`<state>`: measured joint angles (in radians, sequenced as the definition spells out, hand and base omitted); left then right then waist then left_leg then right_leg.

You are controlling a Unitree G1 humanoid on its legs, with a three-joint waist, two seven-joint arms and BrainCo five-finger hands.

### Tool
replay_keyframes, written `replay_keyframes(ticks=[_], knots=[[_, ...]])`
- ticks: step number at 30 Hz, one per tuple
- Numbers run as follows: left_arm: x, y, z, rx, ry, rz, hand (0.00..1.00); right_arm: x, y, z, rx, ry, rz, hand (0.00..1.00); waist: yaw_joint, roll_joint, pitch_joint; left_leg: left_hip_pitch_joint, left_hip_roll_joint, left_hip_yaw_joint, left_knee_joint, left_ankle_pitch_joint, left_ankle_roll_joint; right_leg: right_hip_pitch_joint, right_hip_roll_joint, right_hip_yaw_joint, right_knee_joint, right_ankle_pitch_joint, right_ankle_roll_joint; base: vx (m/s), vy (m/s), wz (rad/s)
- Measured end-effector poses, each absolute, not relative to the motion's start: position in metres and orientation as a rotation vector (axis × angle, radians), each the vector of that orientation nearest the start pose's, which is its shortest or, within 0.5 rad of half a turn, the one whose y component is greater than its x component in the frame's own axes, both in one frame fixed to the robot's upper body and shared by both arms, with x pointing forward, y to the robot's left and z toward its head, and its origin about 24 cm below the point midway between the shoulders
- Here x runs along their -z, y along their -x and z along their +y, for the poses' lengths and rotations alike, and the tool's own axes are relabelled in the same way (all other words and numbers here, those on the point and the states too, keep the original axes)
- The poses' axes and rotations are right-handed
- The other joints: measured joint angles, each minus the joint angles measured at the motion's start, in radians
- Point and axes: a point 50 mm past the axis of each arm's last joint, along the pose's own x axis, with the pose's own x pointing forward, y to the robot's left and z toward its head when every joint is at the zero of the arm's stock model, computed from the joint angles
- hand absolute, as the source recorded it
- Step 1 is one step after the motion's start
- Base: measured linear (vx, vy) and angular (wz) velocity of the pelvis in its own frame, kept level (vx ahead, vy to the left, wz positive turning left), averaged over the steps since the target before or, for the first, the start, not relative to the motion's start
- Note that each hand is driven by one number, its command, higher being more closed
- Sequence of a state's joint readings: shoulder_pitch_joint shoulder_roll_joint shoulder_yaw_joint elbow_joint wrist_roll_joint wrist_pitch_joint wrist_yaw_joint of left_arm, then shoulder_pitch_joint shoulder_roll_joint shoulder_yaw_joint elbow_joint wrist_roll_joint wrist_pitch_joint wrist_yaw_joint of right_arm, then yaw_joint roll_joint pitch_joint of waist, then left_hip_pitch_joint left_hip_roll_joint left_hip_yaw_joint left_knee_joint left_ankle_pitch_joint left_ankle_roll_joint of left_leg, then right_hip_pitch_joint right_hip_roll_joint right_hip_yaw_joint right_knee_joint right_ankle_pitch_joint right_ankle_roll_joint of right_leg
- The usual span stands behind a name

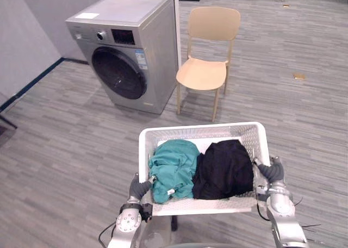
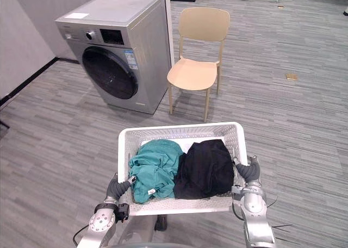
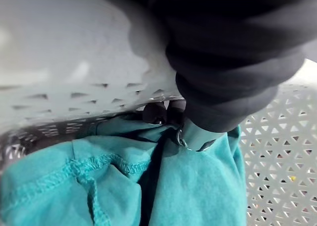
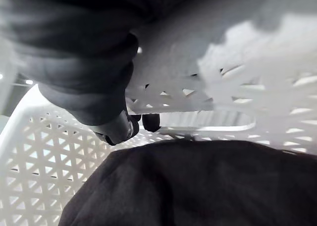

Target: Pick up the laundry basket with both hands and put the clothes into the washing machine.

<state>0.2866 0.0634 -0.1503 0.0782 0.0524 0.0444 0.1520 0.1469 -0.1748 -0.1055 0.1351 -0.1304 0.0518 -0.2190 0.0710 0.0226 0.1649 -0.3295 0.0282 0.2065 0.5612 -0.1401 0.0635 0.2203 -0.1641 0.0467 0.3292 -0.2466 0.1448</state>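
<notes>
I hold a white perforated laundry basket (image 1: 201, 129) in front of me, off the floor. A teal garment (image 1: 174, 169) lies in its left half and a black garment (image 1: 224, 169) in its right half. My left hand (image 1: 138, 188) grips the basket's left rim, with fingertips (image 3: 153, 112) curled over the edge above the teal garment (image 3: 124, 186). On the right rim my right hand (image 1: 272, 171) is curled the same way, beside the black garment (image 4: 198, 186). The silver washing machine (image 1: 125, 47) stands ahead to the left, and its round dark door (image 1: 118, 73) is closed.
A beige chair (image 1: 204, 68) stands just right of the washing machine. A grey wall runs along the left. A small tan object (image 1: 298, 76) lies on the grey plank floor far right. Open floor separates me from the machine.
</notes>
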Motion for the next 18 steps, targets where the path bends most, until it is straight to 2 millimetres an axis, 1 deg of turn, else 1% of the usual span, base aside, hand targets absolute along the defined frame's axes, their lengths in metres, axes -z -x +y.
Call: replay_keyframes(ticks=[1, 2, 3, 4, 5, 6, 7, 8, 9, 10, 11, 12, 13, 14, 15, 16, 17, 18], knots=[[0.040, -0.177, 0.149, -0.060, -0.131, 0.394, 1.00, 0.014, -0.207, -0.234, 0.355, 0.331, 0.299, 1.00, -0.001, 0.000, 0.000, 0.029, -0.008, 0.007, -0.012, -0.028, 0.001, -0.041, -0.010, 0.010, 0.109, 0.016, 0.032, 0.69, 0.316, -0.30], [0.040, -0.179, 0.148, -0.045, -0.140, 0.391, 1.00, 0.017, -0.206, -0.234, 0.364, 0.324, 0.312, 1.00, -0.005, -0.013, 0.004, 0.093, -0.033, 0.019, -0.043, -0.061, 0.011, -0.148, -0.026, 0.048, 0.375, 0.096, 0.131, 0.43, 0.199, -0.12], [0.040, -0.181, 0.148, -0.027, -0.158, 0.393, 1.00, 0.022, -0.202, -0.231, 0.366, 0.321, 0.333, 1.00, -0.014, -0.026, 0.004, 0.167, -0.059, 0.019, -0.076, -0.077, 0.016, -0.249, -0.043, 0.061, 0.633, 0.121, 0.106, 0.65, 0.267, -0.01], [0.041, -0.181, 0.148, -0.027, -0.162, 0.399, 1.00, 0.024, -0.199, -0.231, 0.368, 0.323, 0.342, 1.00, -0.022, -0.028, 0.005, 0.213, -0.071, 0.017, -0.103, -0.081, 0.019, -0.287, -0.055, 0.042, 0.728, 0.111, 0.089, 0.52, 0.163, 0.03], [0.041, -0.180, 0.150, -0.028, -0.168, 0.404, 1.00, 0.026, -0.197, -0.229, 0.367, 0.316, 0.352, 1.00, -0.036, -0.024, 0.006, 0.308, -0.078, 0.016, -0.165, -0.083, 0.023, -0.356, -0.057, -0.008, 0.826, 0.076, 0.028, 0.60, 0.160, -0.02], [0.040, -0.182, 0.152, -0.028, -0.181, 0.396, 1.00, 0.027, -0.195, -0.227, 0.369, 0.306, 0.354, 1.00, -0.049, -0.019, 0.006, 0.390, -0.077, 0.008, -0.235, -0.084, 0.023, -0.422, -0.051, -0.073, 0.834, 0.041, -0.030, 0.47, 0.101, -0.03], [0.039, -0.183, 0.153, -0.027, -0.189, 0.391, 1.00, 0.027, -0.195, -0.226, 0.368, 0.301, 0.352, 1.00, -0.058, -0.020, 0.004, 0.421, -0.075, 0.001, -0.268, -0.084, 0.023, -0.456, -0.046, -0.107, 0.811, 0.027, -0.047, 0.43, 0.052, 0.09], [0.036, -0.188, 0.155, -0.019, -0.207, 0.374, 1.00, 0.026, -0.195, -0.224, 0.369, 0.296, 0.345, 1.00, -0.072, -0.024, 0.002, 0.471, -0.074, -0.010, -0.318, -0.088, 0.016, -0.525, -0.045, -0.180, 0.725, 0.006, -0.081, 0.43, 0.014, 0.13], [0.034, -0.192, 0.157, -0.015, -0.217, 0.364, 1.00, 0.025, -0.196, -0.225, 0.367, 0.297, 0.339, 1.00, -0.082, -0.027, 0.002, 0.510, -0.071, -0.014, -0.355, -0.094, 0.005, -0.582, -0.037, -0.239, 0.580, 0.001, -0.092, 0.43, -0.001, 0.11], [0.034, -0.193, 0.156, -0.013, -0.219, 0.361, 1.00, 0.025, -0.196, -0.225, 0.368, 0.299, 0.339, 1.00, -0.084, -0.027, 0.003, 0.528, -0.067, -0.014, -0.368, -0.100, -0.005, -0.604, -0.026, -0.254, 0.497, 0.006, -0.095, 0.44, -0.030, 0.00], [0.035, -0.195, 0.157, -0.011, -0.225, 0.367, 1.00, 0.025, -0.195, -0.225, 0.367, 0.298, 0.343, 1.00, -0.088, -0.025, 0.006, 0.570, -0.058, -0.014, -0.397, -0.113, -0.026, -0.623, 0.013, -0.264, 0.266, 0.053, -0.086, 0.57, -0.088, 0.00], [0.038, -0.195, 0.159, -0.009, -0.237, 0.377, 1.00, 0.026, -0.195, -0.224, 0.362, 0.296, 0.345, 1.00, -0.090, -0.036, 0.004, 0.610, -0.063, -0.014, -0.431, -0.125, -0.046, -0.615, 0.041, -0.264, 0.035, 0.146, -0.084, 0.60, -0.109, 0.06], [0.039, -0.194, 0.160, -0.006, -0.248, 0.382, 1.00, 0.026, -0.195, -0.223, 0.359, 0.297, 0.347, 1.00, -0.096, -0.047, 0.004, 0.638, -0.069, -0.016, -0.447, -0.135, -0.060, -0.613, 0.045, -0.265, -0.035, 0.187, -0.089, 0.54, -0.113, 0.25], [0.045, -0.192, 0.159, 0.002, -0.251, 0.410, 1.00, 0.029, -0.193, -0.224, 0.355, 0.311, 0.361, 1.00, -0.112, -0.046, 0.000, 0.689, -0.064, -0.037, -0.462, -0.157, -0.089, -0.605, 0.052, -0.260, -0.028, 0.321, -0.164, 0.50, -0.113, 0.23], [0.048, -0.190, 0.157, 0.005, -0.248, 0.422, 1.00, 0.031, -0.192, -0.225, 0.355, 0.313, 0.371, 1.00, -0.112, -0.039, -0.007, 0.699, -0.054, -0.044, -0.455, -0.160, -0.095, -0.610, 0.060, -0.257, -0.001, 0.358, -0.188, 0.63, -0.164, 0.01], [0.051, -0.188, 0.155, 0.002, -0.238, 0.438, 1.00, 0.033, -0.191, -0.225, 0.356, 0.314, 0.381, 1.00, -0.106, -0.010, -0.018, 0.688, -0.018, -0.046, -0.406, -0.161, -0.099, -0.626, 0.081, -0.260, 0.055, 0.320, -0.200, 0.61, -0.185, -0.13], [0.051, -0.188, 0.156, -0.002, -0.242, 0.439, 1.00, 0.033, -0.191, -0.225, 0.355, 0.313, 0.383, 1.00, -0.109, 0.004, -0.020, 0.649, 0.011, -0.060, -0.315, -0.160, -0.100, -0.624, 0.095, -0.274, 0.080, 0.282, -0.205, 0.57, -0.230, -0.06], [0.051, -0.189, 0.156, -0.003, -0.245, 0.437, 1.00, 0.033, -0.191, -0.225, 0.354, 0.310, 0.383, 1.00, -0.112, 0.013, -0.016, 0.594, 0.038, -0.068, -0.174, -0.147, -0.122, -0.605, 0.110, -0.287, 0.097, 0.242, -0.210, 0.56, -0.240, 0.00]])
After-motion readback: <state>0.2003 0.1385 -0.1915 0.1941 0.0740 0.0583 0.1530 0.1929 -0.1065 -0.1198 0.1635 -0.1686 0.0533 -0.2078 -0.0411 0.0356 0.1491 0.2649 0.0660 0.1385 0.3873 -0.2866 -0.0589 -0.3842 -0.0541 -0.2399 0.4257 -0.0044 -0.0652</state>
